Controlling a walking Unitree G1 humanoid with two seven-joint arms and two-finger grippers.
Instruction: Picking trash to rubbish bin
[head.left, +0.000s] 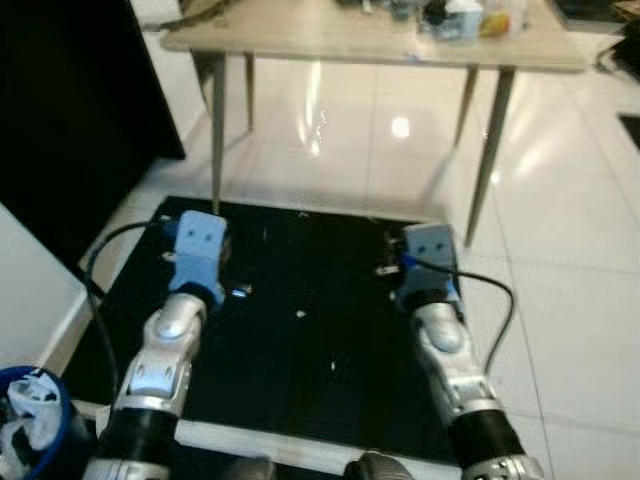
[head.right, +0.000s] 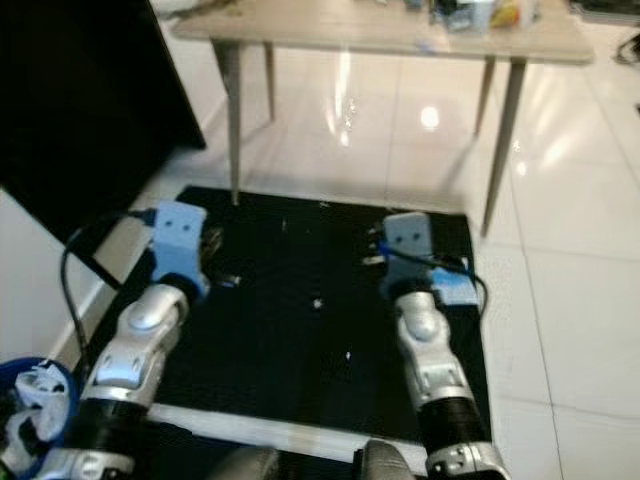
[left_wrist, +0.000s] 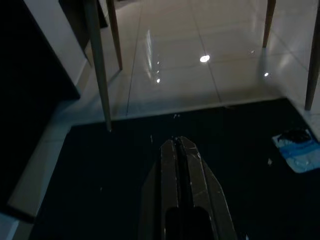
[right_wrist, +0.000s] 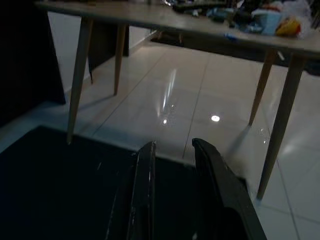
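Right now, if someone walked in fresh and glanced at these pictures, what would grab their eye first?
Two silver arms reach out side by side over a black mat on glossy white tiles, the left gripper with jaws pressed shut, the right gripper with jaws apart and empty. Ahead stands a wooden table cluttered at its right end. A blue wrapper lies near the mat's right edge, and a blue bin holding white trash sits by the left arm.

Silver arms, black forearm cuffs, blue wrist housings, black cables; long black claw fingers (right_wrist: 145, 200).
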